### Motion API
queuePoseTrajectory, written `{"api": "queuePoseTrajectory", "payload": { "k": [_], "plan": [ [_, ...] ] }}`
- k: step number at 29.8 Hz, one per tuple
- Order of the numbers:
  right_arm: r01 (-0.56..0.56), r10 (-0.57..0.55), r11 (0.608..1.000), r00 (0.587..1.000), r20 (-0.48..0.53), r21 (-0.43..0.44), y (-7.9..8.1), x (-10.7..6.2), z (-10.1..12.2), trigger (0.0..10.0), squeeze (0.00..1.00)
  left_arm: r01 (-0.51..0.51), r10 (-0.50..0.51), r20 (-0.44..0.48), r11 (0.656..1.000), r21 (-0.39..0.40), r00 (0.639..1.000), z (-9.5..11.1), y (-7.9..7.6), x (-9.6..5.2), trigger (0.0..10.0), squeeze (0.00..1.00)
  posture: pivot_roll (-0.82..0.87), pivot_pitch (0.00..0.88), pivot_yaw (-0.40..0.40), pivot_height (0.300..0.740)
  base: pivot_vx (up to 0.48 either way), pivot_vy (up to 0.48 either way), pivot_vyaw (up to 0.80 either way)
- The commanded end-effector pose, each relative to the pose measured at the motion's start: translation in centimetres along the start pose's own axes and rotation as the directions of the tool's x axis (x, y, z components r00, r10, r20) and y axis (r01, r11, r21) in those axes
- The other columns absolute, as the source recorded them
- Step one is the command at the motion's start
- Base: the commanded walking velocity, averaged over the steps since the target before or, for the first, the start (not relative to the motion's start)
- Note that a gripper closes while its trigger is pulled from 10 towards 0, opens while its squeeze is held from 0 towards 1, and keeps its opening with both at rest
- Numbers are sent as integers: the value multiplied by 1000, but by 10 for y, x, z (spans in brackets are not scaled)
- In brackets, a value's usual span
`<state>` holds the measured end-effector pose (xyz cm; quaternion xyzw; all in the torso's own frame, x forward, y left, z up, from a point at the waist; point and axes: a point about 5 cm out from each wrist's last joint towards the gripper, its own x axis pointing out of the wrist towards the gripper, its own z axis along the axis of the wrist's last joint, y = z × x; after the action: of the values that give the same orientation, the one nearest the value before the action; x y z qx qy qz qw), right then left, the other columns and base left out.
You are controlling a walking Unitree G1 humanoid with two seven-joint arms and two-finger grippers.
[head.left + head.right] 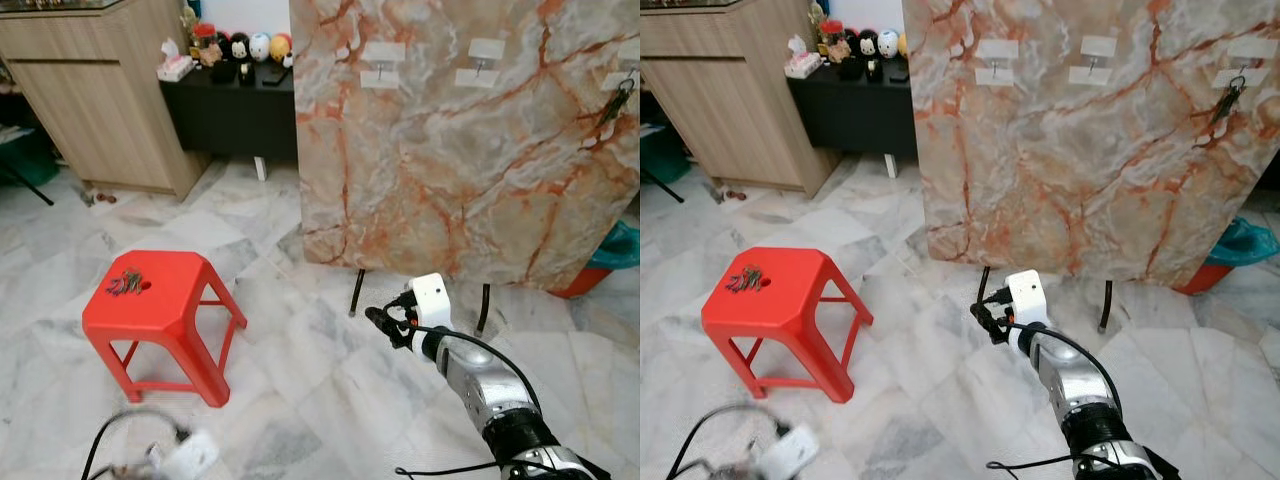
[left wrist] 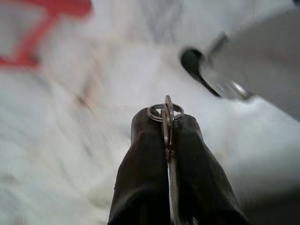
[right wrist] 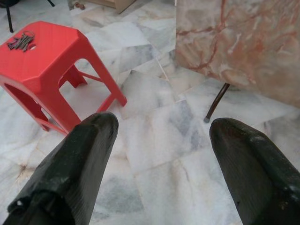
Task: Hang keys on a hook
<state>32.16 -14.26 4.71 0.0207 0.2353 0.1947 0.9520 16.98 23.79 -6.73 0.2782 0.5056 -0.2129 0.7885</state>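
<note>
Metal key [image 2: 167,123] pinched in left tool [image 2: 167,140]

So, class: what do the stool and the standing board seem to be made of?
Stool: probably moulded plastic, uniformly glossy red, seamless with rounded edges. Board: looks like polished marble with orange veins, though it could be a printed panel.

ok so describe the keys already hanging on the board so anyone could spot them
Find the upright marble-patterned board standing on the floor. White hook plates run along its top; the hung keys dangle from the hook by the right edge, the only one with anything on it.
</note>
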Motion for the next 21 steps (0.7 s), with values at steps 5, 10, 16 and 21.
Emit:
{"api": "queuePoseTrajectory", "payload": {
  "k": [5, 10, 16, 21],
  "plan": [
    [-3, 3, 1000, 1000, 25, 6, 2, 2, 4, 10000, 0, -6, 8, 29, 996, -87, 1000, -1, -2, 3, 10000, 0, 135, 67, 31, 740, 0, 0, 0],
    [-18, 18, 1000, 999, 38, -16, 4, 4, 9, 10000, 0, -130, 229, 371, 953, -273, 900, 63, 37, -12, 10000, 0, 145, 77, 31, 740, 0, 0, 0],
    [-56, 60, 997, 996, 71, -56, 10, 4, 20, 10000, 0, -92, 193, 675, 979, -183, 713, 126, 52, -50, 10000, 0, 137, 69, 31, 740, 0, 0, 0],
    [-128, 143, 983, 984, 110, -131, 18, 1, 35, 10000, 0, -101, 92, 832, 994, -43, 547, 169, 53, -92, 10000, 0, 140, 61, 32, 740, 0, 0, 0]
  ]
}}
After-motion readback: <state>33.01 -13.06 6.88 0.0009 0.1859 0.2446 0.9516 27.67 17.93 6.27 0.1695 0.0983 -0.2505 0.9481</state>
